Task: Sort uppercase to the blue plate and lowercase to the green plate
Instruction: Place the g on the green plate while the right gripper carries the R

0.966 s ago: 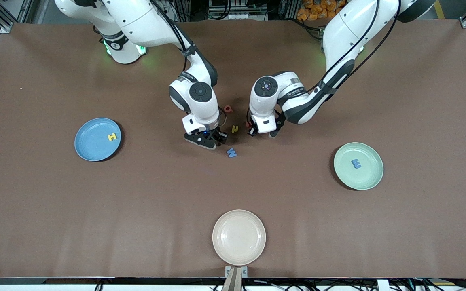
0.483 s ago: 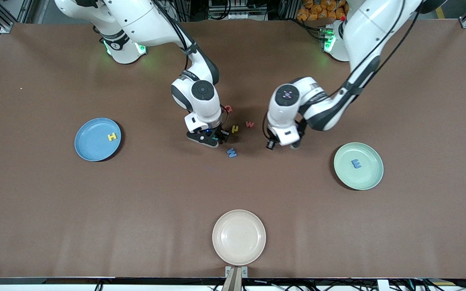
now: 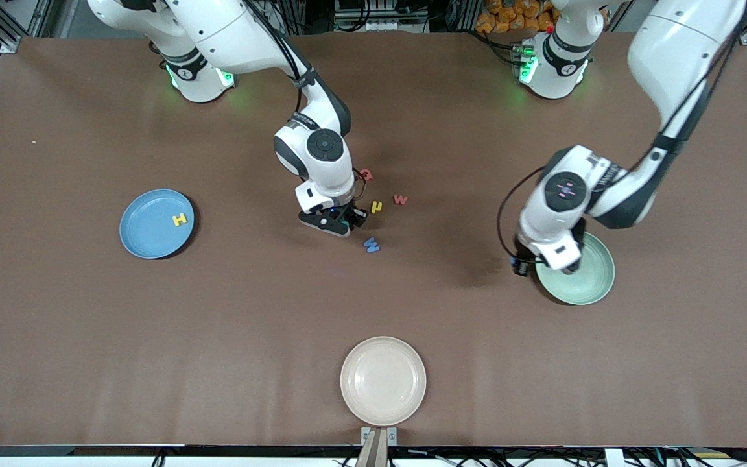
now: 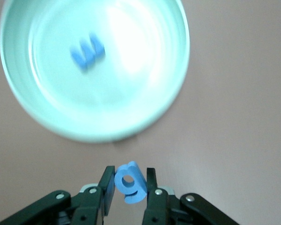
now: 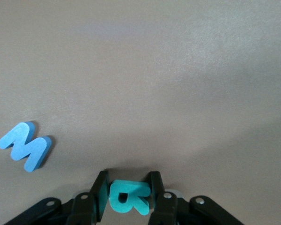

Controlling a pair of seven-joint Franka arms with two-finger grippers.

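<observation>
Green plate (image 4: 131, 126) holding a blue E-like letter (image 4: 87, 52), left gripper (image 4: 129, 187) over its rim pinching a small blue g (image 4: 130, 181), blue plate (image 3: 146, 235) holding a yellow H (image 3: 180, 219), right gripper (image 5: 127, 193) clamped on a teal-green R (image 5: 127, 197) beside the blue W (image 5: 25, 146)

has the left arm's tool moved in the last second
Yes. The left tool, shut on the small blue foam g, travelled from beside the loose letters to the round pale mint-green plastic plate.

The left gripper (image 4: 127, 185) hangs above the table's left-arm end, its fingers clamped on a small blue foam g (image 4: 129, 182). The right gripper (image 5: 127, 193) sits low at mid-table, fingers pinching a flat teal-green foam R (image 5: 127, 196).
</observation>
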